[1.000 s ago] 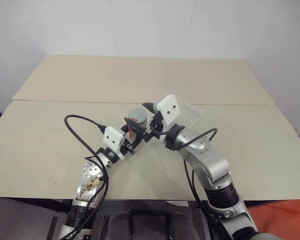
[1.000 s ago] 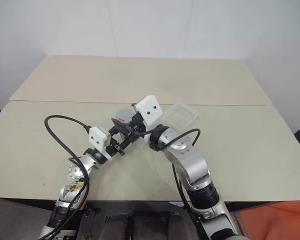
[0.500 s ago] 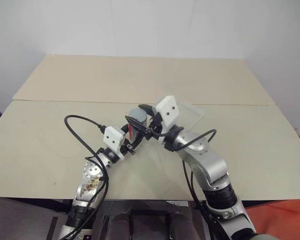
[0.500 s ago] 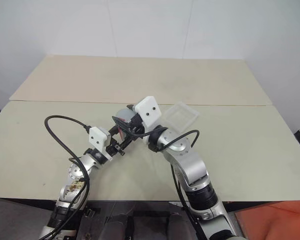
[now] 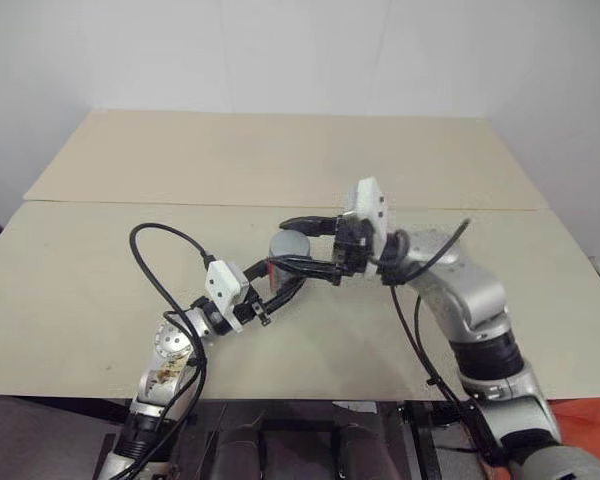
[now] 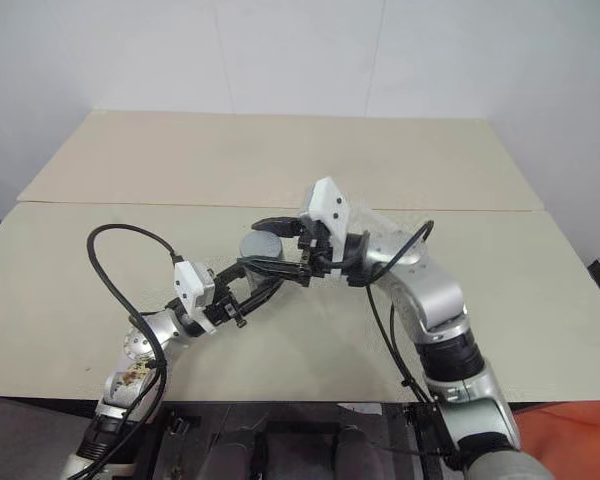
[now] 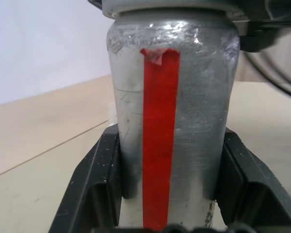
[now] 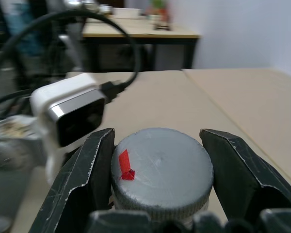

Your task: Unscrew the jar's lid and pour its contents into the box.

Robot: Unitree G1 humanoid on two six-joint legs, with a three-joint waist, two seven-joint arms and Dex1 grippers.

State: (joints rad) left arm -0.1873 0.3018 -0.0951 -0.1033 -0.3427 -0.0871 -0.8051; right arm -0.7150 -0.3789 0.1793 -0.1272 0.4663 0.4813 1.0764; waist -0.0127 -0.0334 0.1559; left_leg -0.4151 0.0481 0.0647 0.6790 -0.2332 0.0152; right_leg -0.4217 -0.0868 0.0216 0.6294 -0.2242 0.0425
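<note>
Item one, my right gripper (image 8: 160,204): two black fingers clamped on either side of the flat round grey lid (image 8: 161,170), which bears a small scrap of red tape; the fingers reach in from the right, roughly level, over the jar's top.

Item two, my left gripper (image 7: 169,194): black fingers closed against both flanks of the small silvery-grey cylindrical jar (image 7: 172,121), held upright above the table; a red strip runs down the jar's wall; its base is cut off at the edge of the left wrist view, and the label's white part I cannot make out.

Item three, contents: hidden inside the closed jar; nothing to report.

Item four, clear see-through plastic box (image 6: 380,222): lying on the table just behind my right wrist, largely covered by it; only a faint corner visible; its interior cannot be read.

Item five, pale beige table (image 5: 100,270): a seam crosses it behind both arms; broad bare surface to the left, far side and right; front edge close beneath my forearms.
</note>
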